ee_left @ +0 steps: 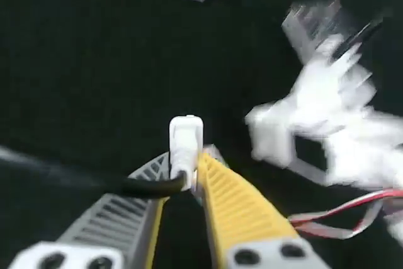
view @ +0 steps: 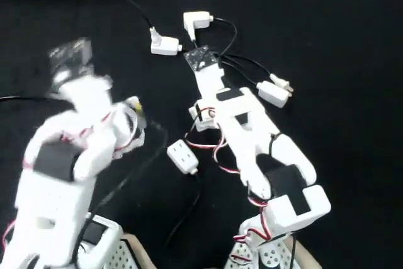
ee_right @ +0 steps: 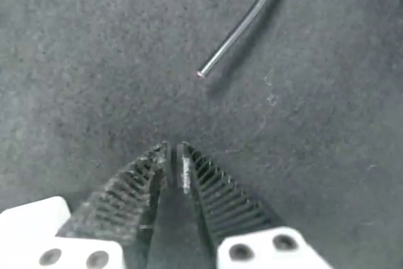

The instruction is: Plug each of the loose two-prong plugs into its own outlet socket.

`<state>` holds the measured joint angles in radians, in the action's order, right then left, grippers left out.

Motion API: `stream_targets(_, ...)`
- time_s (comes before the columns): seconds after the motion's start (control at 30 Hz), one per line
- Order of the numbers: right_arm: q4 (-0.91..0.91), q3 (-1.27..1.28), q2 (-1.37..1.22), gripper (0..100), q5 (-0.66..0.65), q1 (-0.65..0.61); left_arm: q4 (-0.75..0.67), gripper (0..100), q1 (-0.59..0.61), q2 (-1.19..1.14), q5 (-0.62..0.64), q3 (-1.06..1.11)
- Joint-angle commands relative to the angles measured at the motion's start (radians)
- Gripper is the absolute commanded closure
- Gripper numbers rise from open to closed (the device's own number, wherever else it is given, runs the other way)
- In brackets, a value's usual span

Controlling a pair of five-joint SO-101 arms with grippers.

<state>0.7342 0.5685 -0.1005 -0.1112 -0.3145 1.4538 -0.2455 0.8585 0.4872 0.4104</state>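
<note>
- well, the left arm is carrying a white plug point(ee_left: 186, 146) on a black cable point(ee_left: 94, 184). the step in hand looks to be bringing it over to the outlet socket point(view: 182, 156), which is lying on the black surface point(view: 340, 42) between the two arms.
- to do it well, i'd say the plug should be arriving square over the socket's two slots, with the prongs lined up, before any pushing starts.
- the socket is sitting loose on its own lead, so a skewed push is likely just shoving it along. the idle right arm could be bracing it.
- the left jaws are clamping the plug's body between the grey finger point(ee_left: 119, 218) and the yellow finger point(ee_left: 233, 206). they are parted only by the plug's width, and the plug's end is poking out past the tips. which way the prongs are facing, i cannot tell.
- the right jaws are pinched almost together on nothing, hanging low over bare cloth near a thin wire end point(ee_right: 242, 26).
- three other plug-like pieces point(view: 165, 45) point(view: 196, 20) point(view: 272, 94) are lying loose on the surface beyond the right arm's tip.
</note>
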Motion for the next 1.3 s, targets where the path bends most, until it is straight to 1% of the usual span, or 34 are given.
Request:
stream_targets(0.0, 0.023, -0.048, -0.001, 98.2, -0.061, 0.002, 0.104, 97, 0.012, -0.152, -0.195, -0.145)
stream_targets(0.07, 0.043, -0.051, 0.001, 96.7, -0.101, -0.014, 0.109, 97, 0.012, -0.172, -0.290, -0.143)
stream_targets(0.17, 0.068, -0.050, 0.001, 86.8, -0.130, -0.041, 0.112, 97, 0.008, -0.166, -0.384, -0.143)
stream_targets(0.23, 0.107, -0.061, 0.001, 80.1, -0.166, -0.048, 0.112, 97, 0.007, -0.155, -0.482, -0.143)
stream_targets(0.3, 0.153, -0.081, 0.001, 76.3, -0.192, -0.061, 0.112, 97, 0.008, -0.146, -0.572, -0.140)
stream_targets(0.5, 0.284, -0.105, 0.036, 76.9, -0.298, -0.118, 0.104, 97, 0.012, -0.112, -0.781, -0.024)
stream_targets(0.57, 0.305, -0.105, 0.048, 76.9, -0.307, -0.127, 0.103, 97, 0.010, -0.095, -0.841, 0.028)
stream_targets(0.63, 0.311, -0.105, 0.050, 76.9, -0.311, -0.127, 0.068, 97, 0.013, -0.075, -0.890, 0.079)
stream_targets(0.67, 0.311, -0.104, 0.048, 76.9, -0.304, -0.129, 0.041, 97, 0.019, -0.063, -0.898, 0.102)
stream_targets(0.73, 0.316, -0.104, 0.048, 76.9, -0.301, -0.147, -0.012, 97, 0.071, -0.026, -0.882, 0.130)
stream_targets(0.83, 0.318, -0.099, 0.048, 76.9, -0.241, -0.183, -0.101, 97, 0.176, 0.058, -0.818, 0.154)
stream_targets(0.93, 0.336, -0.091, 0.048, 76.9, -0.233, -0.209, -0.157, 97, 0.282, 0.157, -0.743, 0.191)
stream_targets(1.07, 0.399, -0.094, 0.058, 76.9, -0.262, -0.249, -0.169, 97, 0.372, 0.241, -0.618, 0.288)
stream_targets(1.17, 0.416, -0.094, 0.058, 76.9, -0.270, -0.273, -0.173, 97, 0.414, 0.244, -0.592, 0.384)
stream_targets(1.27, 0.445, -0.117, 0.059, 76.9, -0.292, -0.273, -0.173, 97, 0.423, 0.224, -0.591, 0.460)
